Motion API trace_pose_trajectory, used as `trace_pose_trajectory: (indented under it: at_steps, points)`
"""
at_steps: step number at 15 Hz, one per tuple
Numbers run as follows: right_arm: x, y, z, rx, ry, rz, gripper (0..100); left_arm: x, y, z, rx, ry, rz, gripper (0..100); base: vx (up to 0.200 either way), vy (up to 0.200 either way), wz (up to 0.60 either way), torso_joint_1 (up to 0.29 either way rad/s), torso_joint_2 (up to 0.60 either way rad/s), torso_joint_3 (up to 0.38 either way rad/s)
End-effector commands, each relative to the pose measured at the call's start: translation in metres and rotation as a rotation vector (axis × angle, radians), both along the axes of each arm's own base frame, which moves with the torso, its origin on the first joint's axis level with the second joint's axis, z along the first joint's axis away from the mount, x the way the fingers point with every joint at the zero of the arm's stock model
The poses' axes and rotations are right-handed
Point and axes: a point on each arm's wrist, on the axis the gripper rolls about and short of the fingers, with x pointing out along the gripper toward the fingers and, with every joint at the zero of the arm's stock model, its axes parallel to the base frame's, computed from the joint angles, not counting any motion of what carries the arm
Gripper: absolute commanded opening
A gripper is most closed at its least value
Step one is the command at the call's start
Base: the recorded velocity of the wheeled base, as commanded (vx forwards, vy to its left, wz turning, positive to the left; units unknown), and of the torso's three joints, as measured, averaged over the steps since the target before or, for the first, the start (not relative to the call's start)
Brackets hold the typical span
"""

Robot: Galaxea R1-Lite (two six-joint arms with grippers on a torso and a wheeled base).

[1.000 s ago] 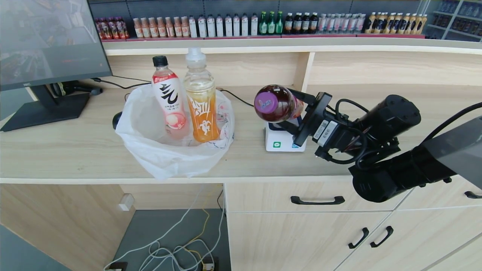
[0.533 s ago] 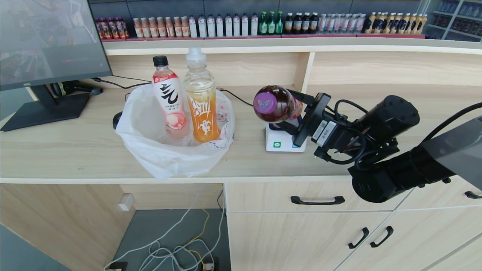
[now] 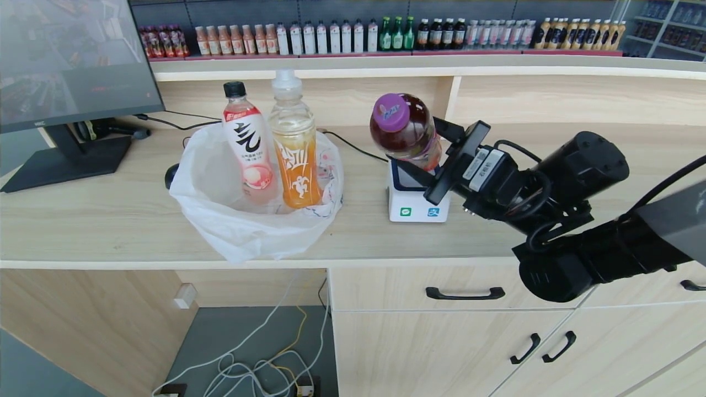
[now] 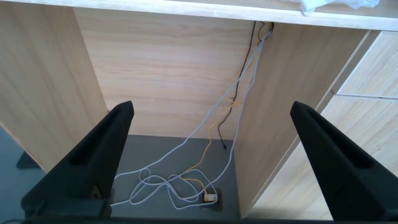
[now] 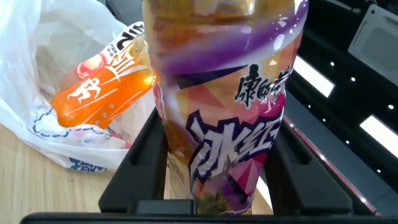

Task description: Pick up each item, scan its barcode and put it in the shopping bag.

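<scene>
Hanging the left gripper [image 4: 211, 106] below the counter [image 3: 83, 220] edge, fingers spread wide, gripping nothing. Facing the loose cables [image 4: 186, 180] lying on the floor in the open bay under the counter.

Clamping the purple-capped bottle [image 3: 405, 129] in the right gripper [image 3: 422, 149], one finger pressing on each side of the label. Holding the bottle tilted, cap uppermost, just above the scanner [image 3: 415, 201]. Not possible to tell whether touching the scanner.

Standing the scanner, a small white box, on the counter to the right of the shopping bag [image 3: 220, 220] and apart from it.

Lying open on the counter, the white plastic bag, carrying two upright bottles side by side: a pink bottle [image 3: 246, 146] with a black cap on the left, an orange bottle [image 3: 293, 151] with a clear cap on the right.

Standing at the far left of the counter, behind the bag, a monitor [image 3: 66, 60]. Running along the back wall, a shelf [image 3: 386, 53] lined with a row of bottles.
</scene>
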Motion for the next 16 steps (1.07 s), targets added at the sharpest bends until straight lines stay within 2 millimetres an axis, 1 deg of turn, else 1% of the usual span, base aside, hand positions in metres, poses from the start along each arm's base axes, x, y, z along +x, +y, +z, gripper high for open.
trace_pose_trajectory:
  at_steps: [1,2,3,4,6,7,8,10,12,14,16]
  points:
    - [-0.022,0.000,0.016,0.051,0.026,0.013,0,0.000,0.000,0.000,0.000,0.000,0.000,100,0.000,0.000,0.00,0.000,0.00,0.000]
    - [-0.029,-0.003,0.023,0.102,0.072,0.009,0,0.000,0.000,0.000,0.000,0.000,0.000,100,0.000,0.000,0.00,0.000,0.00,0.000]
    - [-0.031,-0.005,0.026,0.141,0.112,0.007,0,0.000,0.000,0.000,0.000,0.000,0.000,100,0.000,0.000,0.00,0.000,0.00,0.000]
    - [-0.036,-0.008,0.034,0.215,0.182,0.022,0,0.000,0.000,0.000,0.000,0.000,0.000,100,0.000,0.000,0.00,0.000,0.00,0.000]
    - [-0.046,-0.016,0.048,0.340,0.252,0.014,0,0.000,0.000,0.000,0.000,0.000,0.000,100,0.000,0.000,0.00,0.000,0.00,0.000]
    - [-0.051,-0.016,0.050,0.392,0.296,0.015,0,0.000,0.000,0.000,0.000,0.000,0.000,100,0.000,0.000,0.00,0.000,0.00,0.000]
    - [-0.060,-0.011,0.047,0.428,0.361,0.033,0,0.000,0.000,0.000,0.000,0.000,0.000,100,0.000,0.000,0.00,0.000,0.00,0.000]
    - [-0.074,-0.007,0.032,0.539,0.525,0.002,0,0.000,0.000,0.000,-0.003,0.000,0.000,100,0.000,0.000,0.00,0.000,0.00,0.000]
    - [-0.089,-0.004,0.022,0.624,0.637,-0.023,0,0.000,0.000,0.000,-0.002,0.000,0.000,100,0.000,0.000,0.00,0.000,0.00,0.000]
    - [-0.090,-0.003,0.020,0.707,0.691,-0.039,0,0.000,0.000,0.000,-0.002,0.000,0.000,100,0.000,0.000,0.00,0.000,0.00,0.000]
    - [-0.093,0.001,0.012,0.708,0.731,-0.045,0,0.000,0.000,0.000,-0.002,0.000,0.000,100,0.000,0.000,0.00,0.000,0.00,0.000]
